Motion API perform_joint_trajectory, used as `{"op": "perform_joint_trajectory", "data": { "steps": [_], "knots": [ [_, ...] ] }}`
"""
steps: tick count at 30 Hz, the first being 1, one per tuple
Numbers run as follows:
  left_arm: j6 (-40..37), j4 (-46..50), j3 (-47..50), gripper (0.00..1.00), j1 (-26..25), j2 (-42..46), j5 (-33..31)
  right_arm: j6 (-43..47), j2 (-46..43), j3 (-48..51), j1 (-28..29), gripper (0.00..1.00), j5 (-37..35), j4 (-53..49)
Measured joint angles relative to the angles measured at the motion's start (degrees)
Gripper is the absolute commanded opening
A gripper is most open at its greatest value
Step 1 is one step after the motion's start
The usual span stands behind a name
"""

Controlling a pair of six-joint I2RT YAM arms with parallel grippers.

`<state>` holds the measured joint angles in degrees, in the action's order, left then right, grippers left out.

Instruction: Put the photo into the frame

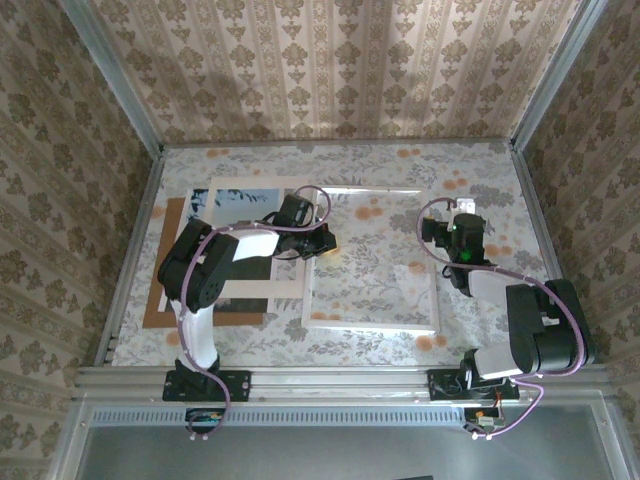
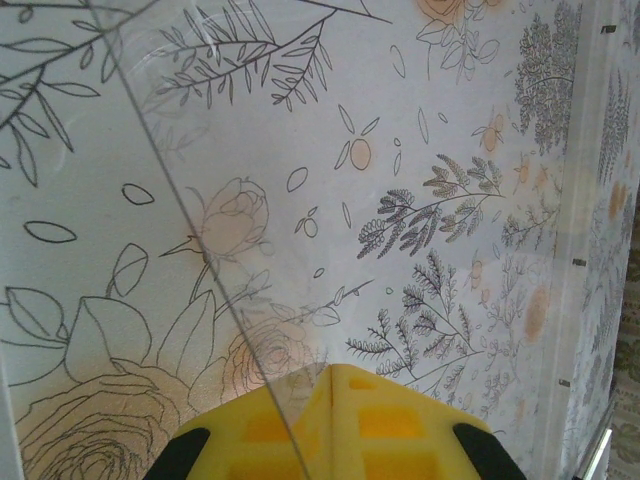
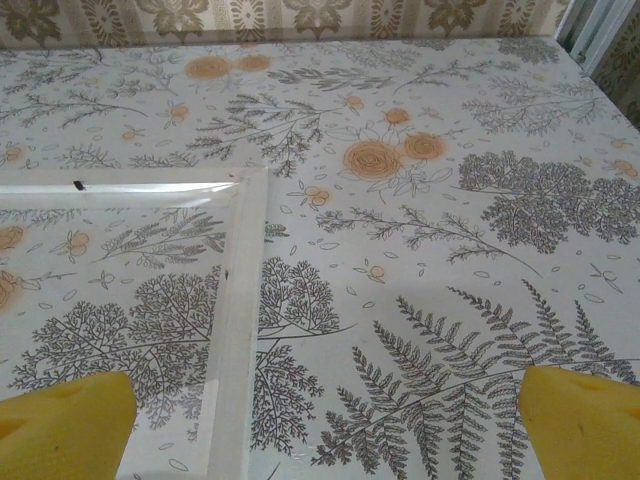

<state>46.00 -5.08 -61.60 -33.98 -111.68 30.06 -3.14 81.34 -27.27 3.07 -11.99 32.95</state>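
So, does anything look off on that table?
The left claw seems shut on the left edge of the frame, which looks flat on the table. Nothing looks spilled or broken.

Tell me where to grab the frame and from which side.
Take the frame by its right rim, coming down from the right with the right gripper. It lies flat, so that thin raised white rim is probably the only part the jaws can pinch; the clear pane gives no hold. The jaws stand open beside that rim.
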Motion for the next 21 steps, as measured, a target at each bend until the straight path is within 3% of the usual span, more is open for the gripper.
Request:
{"op": "perform_joint_trajectory", "data": {
  "steps": [21],
  "knots": [
    [0.17, 0.79, 0.00, 0.00, 0.59, 0.02, 0.85, -0.02, 0.00, 0.00, 0.00, 1.00, -0.02, -0.02]
  ]
}}
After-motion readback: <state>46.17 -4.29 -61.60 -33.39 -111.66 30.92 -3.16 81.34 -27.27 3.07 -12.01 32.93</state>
